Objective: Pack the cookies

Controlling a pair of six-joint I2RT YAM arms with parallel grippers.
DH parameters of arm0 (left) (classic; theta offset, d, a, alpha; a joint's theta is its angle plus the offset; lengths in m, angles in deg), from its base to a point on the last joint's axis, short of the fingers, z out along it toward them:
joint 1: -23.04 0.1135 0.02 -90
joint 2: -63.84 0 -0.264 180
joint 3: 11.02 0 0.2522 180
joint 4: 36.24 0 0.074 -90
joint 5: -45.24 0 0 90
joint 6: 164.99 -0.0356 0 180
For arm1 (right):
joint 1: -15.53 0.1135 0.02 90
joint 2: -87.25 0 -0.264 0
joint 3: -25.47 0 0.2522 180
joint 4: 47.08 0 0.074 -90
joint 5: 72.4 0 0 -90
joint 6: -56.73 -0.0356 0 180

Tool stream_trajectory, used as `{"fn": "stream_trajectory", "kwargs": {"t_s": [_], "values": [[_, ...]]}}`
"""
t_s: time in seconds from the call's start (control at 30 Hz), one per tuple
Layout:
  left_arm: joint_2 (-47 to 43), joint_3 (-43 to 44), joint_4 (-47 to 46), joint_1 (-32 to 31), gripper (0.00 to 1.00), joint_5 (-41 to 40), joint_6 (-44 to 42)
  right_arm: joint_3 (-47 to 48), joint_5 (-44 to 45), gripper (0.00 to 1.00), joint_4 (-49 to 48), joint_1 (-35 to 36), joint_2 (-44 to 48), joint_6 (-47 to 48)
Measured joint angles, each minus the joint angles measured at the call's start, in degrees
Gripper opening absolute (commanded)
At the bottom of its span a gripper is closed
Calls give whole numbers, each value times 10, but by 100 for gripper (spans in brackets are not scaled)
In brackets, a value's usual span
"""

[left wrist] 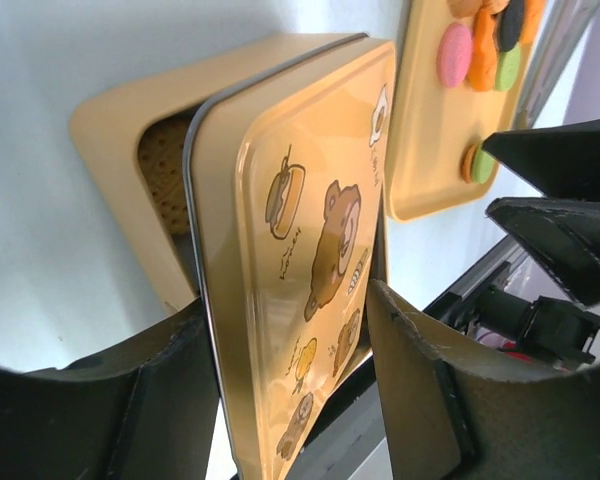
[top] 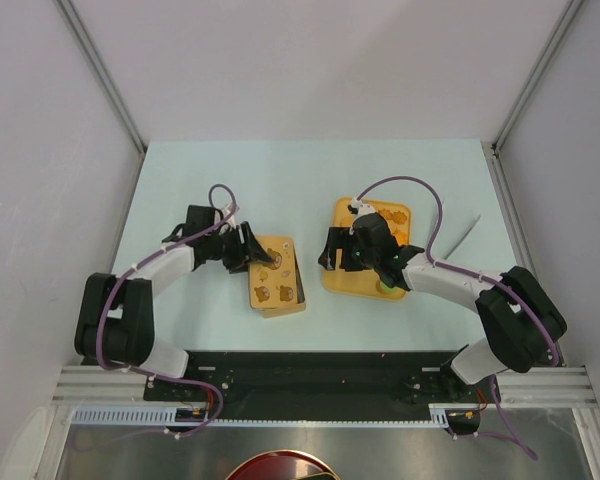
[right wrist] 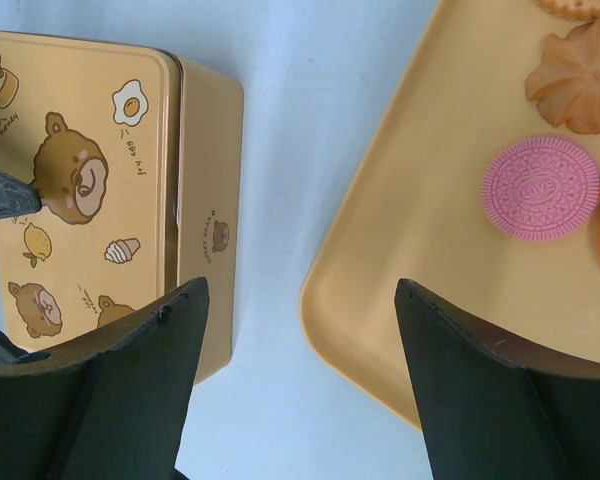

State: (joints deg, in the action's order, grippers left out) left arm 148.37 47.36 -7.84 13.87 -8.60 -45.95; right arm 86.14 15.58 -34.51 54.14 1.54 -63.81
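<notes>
A robotics lab test cell is indicated: a pale table (top: pixel 280 170) is enclosed by plain white panels (top: pixel 310 60) framed in aluminium struts (top: pixel 102 75), and two cabled robot arms (top: pixel 450 283) are bolted to a metal rail (top: pixel 320 382).

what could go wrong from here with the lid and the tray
The lid, lying askew on the tin, let go by the left gripper, could slip and drop off. The open right gripper hangs over the rim of the tray; descending could tip it and scatter the cookies.
</notes>
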Motion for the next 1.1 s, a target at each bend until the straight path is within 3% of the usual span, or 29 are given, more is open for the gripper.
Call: {"fn": "stream_trajectory", "kwargs": {"t_s": [0.43, 1.1], "values": [[-24, -48, -64, 31, 62, 62, 29, 0, 0, 81, 0, 1, 0, -1], [-51, -48, -14, 71, 58, 11, 12, -2, -3, 81, -4, 1, 0, -5]]}}
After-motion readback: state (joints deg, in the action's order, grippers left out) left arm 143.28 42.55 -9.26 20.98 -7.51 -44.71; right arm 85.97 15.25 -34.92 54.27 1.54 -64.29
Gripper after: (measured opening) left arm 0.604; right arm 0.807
